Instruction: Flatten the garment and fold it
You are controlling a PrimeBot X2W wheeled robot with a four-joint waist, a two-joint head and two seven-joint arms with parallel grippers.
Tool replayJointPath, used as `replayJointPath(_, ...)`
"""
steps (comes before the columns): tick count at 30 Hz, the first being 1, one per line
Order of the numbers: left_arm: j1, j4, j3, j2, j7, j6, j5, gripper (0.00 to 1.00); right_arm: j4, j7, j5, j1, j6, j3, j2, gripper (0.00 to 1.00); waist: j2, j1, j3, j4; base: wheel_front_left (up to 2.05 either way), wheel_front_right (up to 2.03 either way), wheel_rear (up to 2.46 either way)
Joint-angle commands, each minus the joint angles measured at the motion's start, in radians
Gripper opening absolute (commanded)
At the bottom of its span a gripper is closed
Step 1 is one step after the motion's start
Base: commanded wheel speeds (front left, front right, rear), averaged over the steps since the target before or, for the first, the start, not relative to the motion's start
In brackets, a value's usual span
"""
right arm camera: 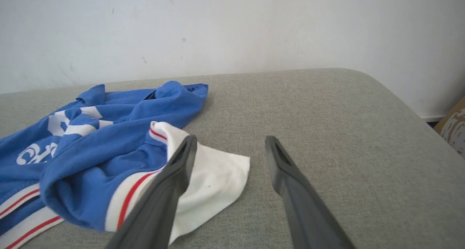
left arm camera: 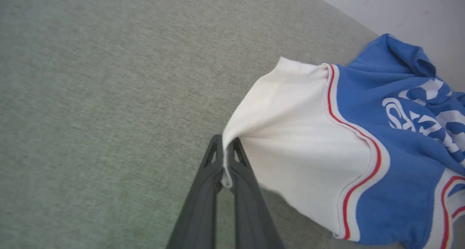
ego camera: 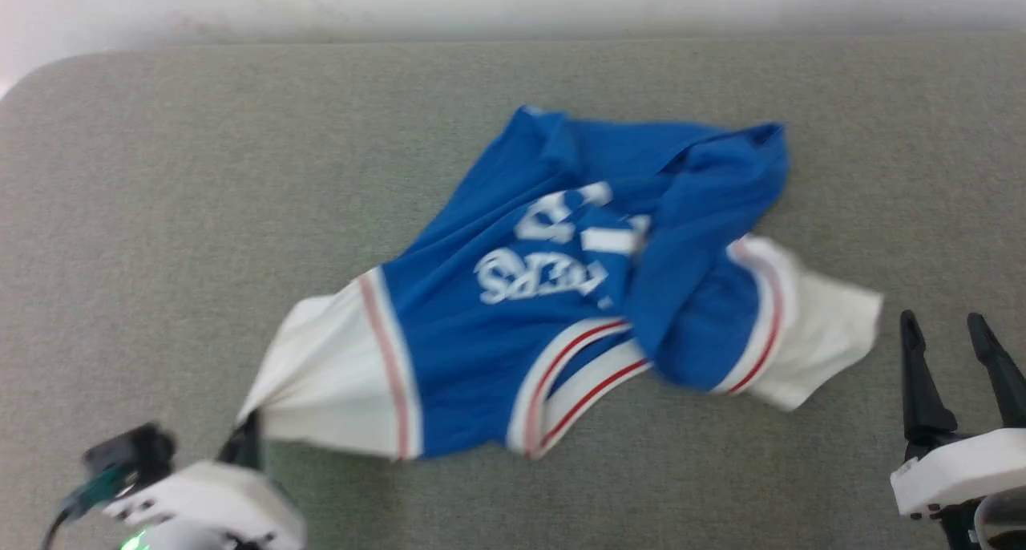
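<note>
While the left gripper (left arm camera: 226, 142) pinches the edge of a white sleeve (left arm camera: 290, 133), jaws tight on the cloth, the shirt (ego camera: 497, 325) lies crumpled on the grey pad (ego camera: 160, 213). Blue body bunched, one fold thrown over the front. Sleeve cloth drawn into creases toward the grip. White lettering (ego camera: 545, 273) on the shirt front, upside down from the head, too blurred to read. Right gripper (right arm camera: 230, 140) just beside the shirt's other sleeve (right arm camera: 218, 176), jaws wide, holding nothing; contact with it unclear.
</note>
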Motion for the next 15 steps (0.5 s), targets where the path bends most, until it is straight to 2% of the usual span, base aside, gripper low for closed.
replayJointPath(1,0.024,-0.014,0.017,0.016,-0.008,0.011,0.004,0.00,-0.007,0.005,-0.009,0.009,-0.001,0.003,0.003,1.00,0.0000,0.0001,-0.001,0.014,0.00,0.00,0.00)
replayJointPath(6,0.064,-0.074,0.053,0.013,-0.028,0.025,-0.013,0.00,-0.020,0.035,-0.022,0.012,-0.001,0.007,0.003,1.00,0.0000,0.0001,-0.001,0.038,0.00,0.00,0.00)
replayJointPath(10,0.044,-0.088,0.020,-0.002,-0.030,0.014,-0.012,0.00,-0.030,0.087,-0.043,0.003,-0.001,0.013,0.003,1.00,0.0000,0.0001,0.004,0.046,0.00,0.00,0.00)
replayJointPath(15,0.010,-0.082,-0.020,-0.019,-0.032,0.002,-0.009,0.00,-0.032,0.210,-0.111,-0.013,-0.001,0.043,-0.005,1.00,0.0000,0.0001,0.025,0.044,0.00,0.00,0.00)
